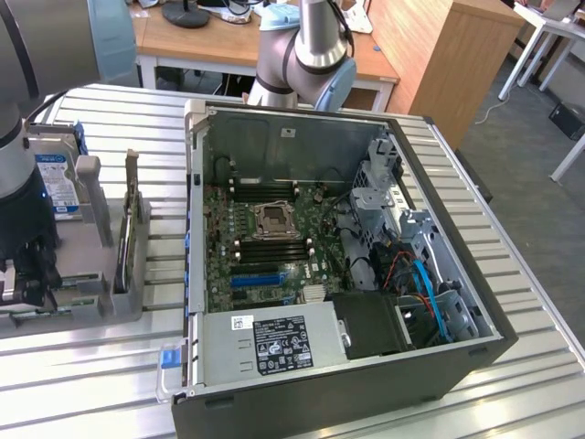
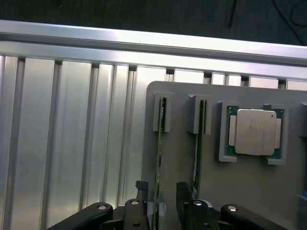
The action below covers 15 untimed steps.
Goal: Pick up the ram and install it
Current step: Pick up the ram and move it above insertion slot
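The ram (image 2: 161,143) is a thin green stick standing on edge in a slot of the grey holder (image 2: 211,191). My gripper (image 2: 160,188) is open and straddles the near end of this stick, one dark finger (image 2: 141,199) on each side with a gap to the board. A second green stick (image 2: 198,153) stands in the neighbouring slot just outside the other finger. In the exterior view my gripper (image 1: 32,274) hangs low over the holder (image 1: 110,297) at that view's left, beside the open computer case (image 1: 366,384) with its motherboard (image 1: 274,242).
A square silver processor chip (image 2: 254,132) lies in a pocket of the holder beyond the second stick. A hard drive (image 1: 57,183) stands in the back of the holder. The ribbed aluminium table (image 1: 521,274) surrounds the case. Another arm's base (image 1: 306,55) rises behind the case.
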Each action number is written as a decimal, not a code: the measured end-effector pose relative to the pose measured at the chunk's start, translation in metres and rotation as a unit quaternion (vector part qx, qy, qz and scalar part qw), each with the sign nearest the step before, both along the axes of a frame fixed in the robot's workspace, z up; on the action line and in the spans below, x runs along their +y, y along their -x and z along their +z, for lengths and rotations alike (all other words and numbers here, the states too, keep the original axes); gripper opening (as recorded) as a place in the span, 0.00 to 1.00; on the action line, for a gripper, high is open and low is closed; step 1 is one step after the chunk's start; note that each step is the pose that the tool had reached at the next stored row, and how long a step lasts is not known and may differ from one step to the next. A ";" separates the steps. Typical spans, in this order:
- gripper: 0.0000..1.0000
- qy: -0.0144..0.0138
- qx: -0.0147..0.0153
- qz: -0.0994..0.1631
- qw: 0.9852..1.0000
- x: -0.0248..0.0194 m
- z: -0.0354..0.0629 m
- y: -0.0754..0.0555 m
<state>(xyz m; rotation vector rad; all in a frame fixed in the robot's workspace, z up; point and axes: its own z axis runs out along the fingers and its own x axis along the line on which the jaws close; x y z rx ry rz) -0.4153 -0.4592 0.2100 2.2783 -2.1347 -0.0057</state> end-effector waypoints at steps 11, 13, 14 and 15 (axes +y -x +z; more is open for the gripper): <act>0.37 0.000 0.000 0.000 1.000 0.0000 -0.0037 -0.004; 0.37 0.000 0.000 0.000 1.000 -0.0001 -0.0038 -0.006; 0.37 0.000 0.000 0.000 1.000 -0.0009 -0.0038 -0.007; 0.37 0.000 0.000 -0.006 1.000 -0.0036 -0.0059 -0.008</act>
